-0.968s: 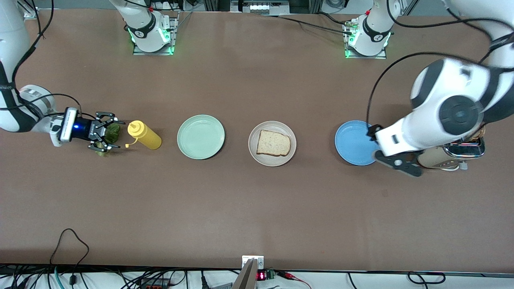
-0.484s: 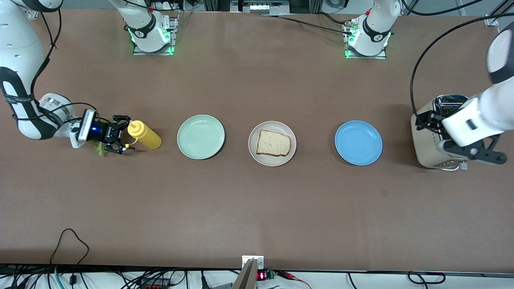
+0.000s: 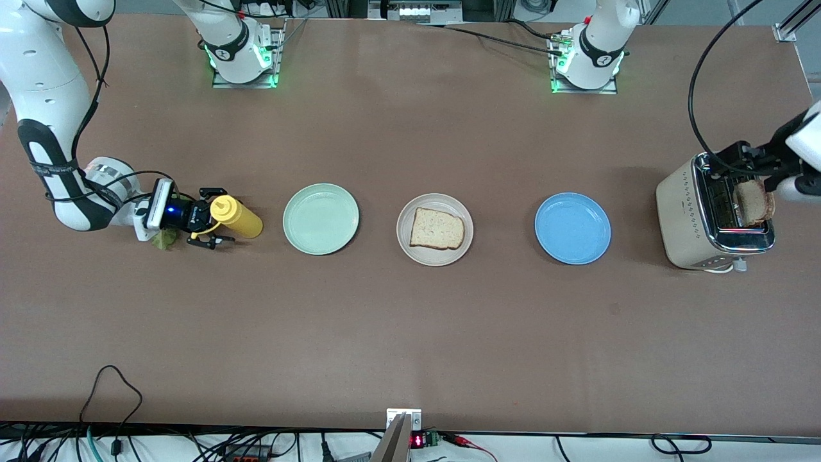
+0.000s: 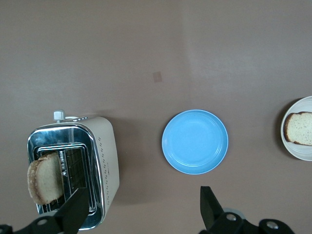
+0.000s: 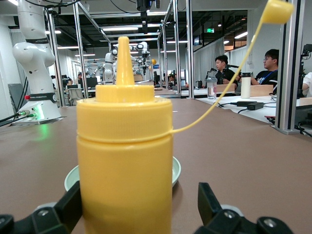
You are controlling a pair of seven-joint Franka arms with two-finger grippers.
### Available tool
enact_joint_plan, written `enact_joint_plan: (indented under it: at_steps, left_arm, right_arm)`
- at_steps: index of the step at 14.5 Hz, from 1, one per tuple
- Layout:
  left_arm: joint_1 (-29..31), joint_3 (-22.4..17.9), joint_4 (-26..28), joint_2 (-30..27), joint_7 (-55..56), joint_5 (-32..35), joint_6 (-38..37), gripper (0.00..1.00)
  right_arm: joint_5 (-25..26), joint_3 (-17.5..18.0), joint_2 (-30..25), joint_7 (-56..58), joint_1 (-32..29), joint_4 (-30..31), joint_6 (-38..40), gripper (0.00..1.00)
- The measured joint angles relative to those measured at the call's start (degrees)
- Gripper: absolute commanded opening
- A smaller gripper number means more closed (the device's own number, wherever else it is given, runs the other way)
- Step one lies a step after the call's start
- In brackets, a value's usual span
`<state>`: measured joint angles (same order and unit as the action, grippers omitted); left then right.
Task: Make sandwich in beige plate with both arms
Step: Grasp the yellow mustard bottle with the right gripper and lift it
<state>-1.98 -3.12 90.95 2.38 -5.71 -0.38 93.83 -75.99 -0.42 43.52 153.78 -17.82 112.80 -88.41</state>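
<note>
The beige plate [image 3: 435, 253] sits mid-table with one bread slice [image 3: 437, 228] on it; both also show in the left wrist view, the plate [image 4: 292, 148] and its slice [image 4: 299, 128]. A second slice [image 3: 753, 202] stands in the toaster [image 3: 693, 218], also visible as bread [image 4: 45, 178] in the toaster [image 4: 105, 165]. My left gripper [image 3: 753, 163] hangs open over the toaster, empty [image 4: 141, 209]. The lettuce [image 3: 163, 239] lies under my right wrist. My right gripper [image 3: 210, 218] is open, with its fingers on either side of the upright yellow bottle [image 5: 124, 161].
A mint green plate [image 3: 321, 219] lies between the yellow bottle [image 3: 238, 218] and the beige plate. A blue plate [image 3: 573, 228] lies between the beige plate and the toaster. The bottle's tethered cap [image 5: 277, 10] dangles on its strap.
My right gripper moved off the lettuce and up to the yellow bottle. My left arm swung from over the blue plate to over the toaster, uncovering the slice inside.
</note>
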Motion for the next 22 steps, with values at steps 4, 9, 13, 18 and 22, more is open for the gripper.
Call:
enact_joint_plan:
  at_steps: [4, 9, 13, 18, 22]
  left_arm:
    - [-1.0, -0.1, 2.7, -1.8, 0.1, 1.1, -0.1, 1.0]
    - [-1.0, -0.2, 2.8, -1.8, 0.1, 1.6, -1.8, 1.0]
    - [-1.3, -0.2, 2.8, -1.8, 0.1, 1.6, -2.2, 1.0]
    - [-1.3, -0.2, 2.8, -1.8, 0.1, 1.6, -2.2, 1.0]
    - [-1.5, -0.1, 2.8, -1.8, 0.1, 1.6, -2.2, 1.0]
  right_arm:
    - [-0.3, 0.0, 0.4, 0.0, 0.7, 0.1, 0.2, 1.0]
    - [-1.4, 0.0, 0.5, 0.2, 1.9, 0.7, 0.2, 0.84]
    - [-1.4, 0.0, 0.5, 0.3, 2.0, 0.8, 0.2, 0.36]
    - [-1.4, -0.1, 0.2, -2.7, 2.2, 0.7, -0.3, 0.35]
    - [1.4, -0.2, -3.8, -11.3, 3.8, -0.4, -6.0, 0.35]
